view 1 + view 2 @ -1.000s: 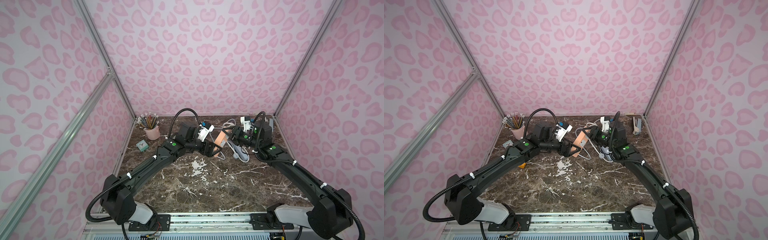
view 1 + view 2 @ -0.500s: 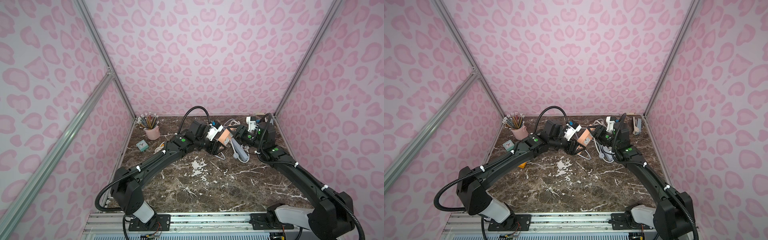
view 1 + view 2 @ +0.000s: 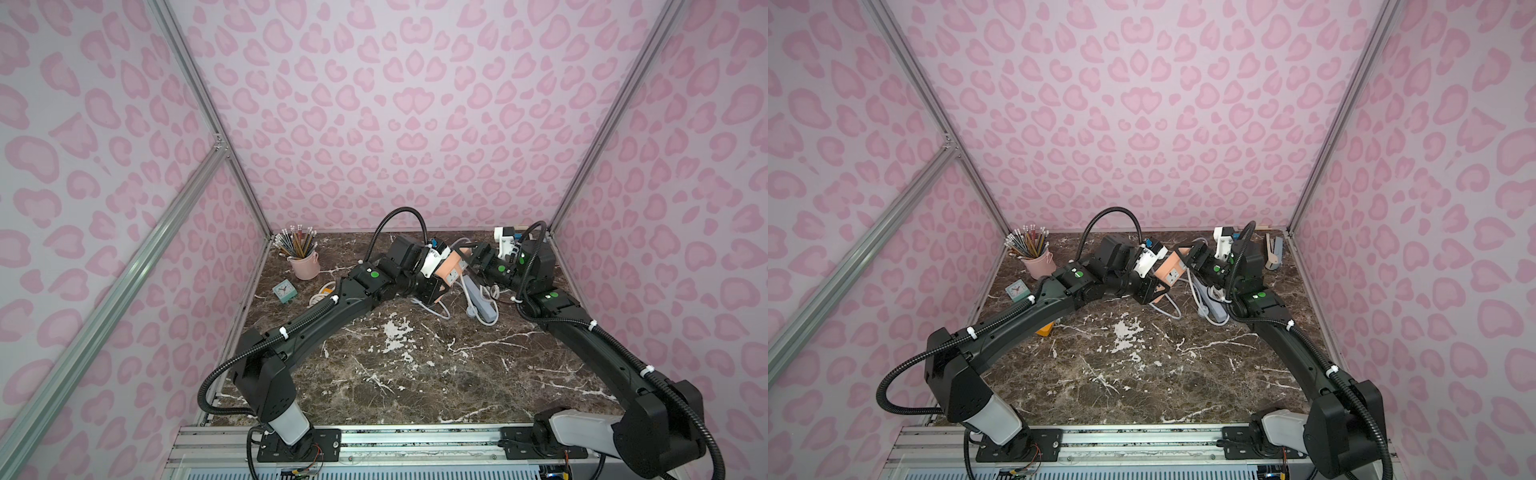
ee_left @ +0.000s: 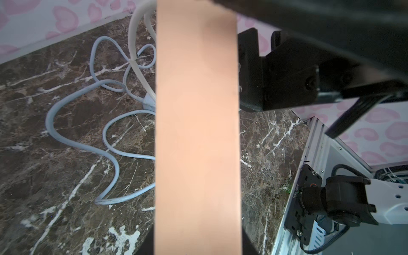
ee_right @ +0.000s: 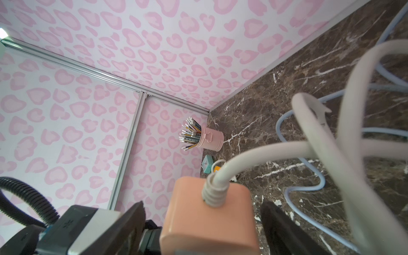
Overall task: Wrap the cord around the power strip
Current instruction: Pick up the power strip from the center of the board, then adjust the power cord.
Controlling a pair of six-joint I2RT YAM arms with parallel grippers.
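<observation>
The left claw (image 3: 440,286) grips the peach strip (image 3: 451,268), tilted and clear of the worktop (image 3: 415,374), just right of centre in both top views. The right claw (image 5: 203,207) stands wide, with a finger on each side of the strip's cord end and a gap at both. The white cord (image 5: 265,152) leaves that end and loops loosely toward the frame's right edge, not wound round the strip.

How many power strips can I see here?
2. The peach power strip is held up, back centre; the grey-blue power strip lies on the table just right of it. A yellow item by the left arm, partly hidden, might be another.
</observation>
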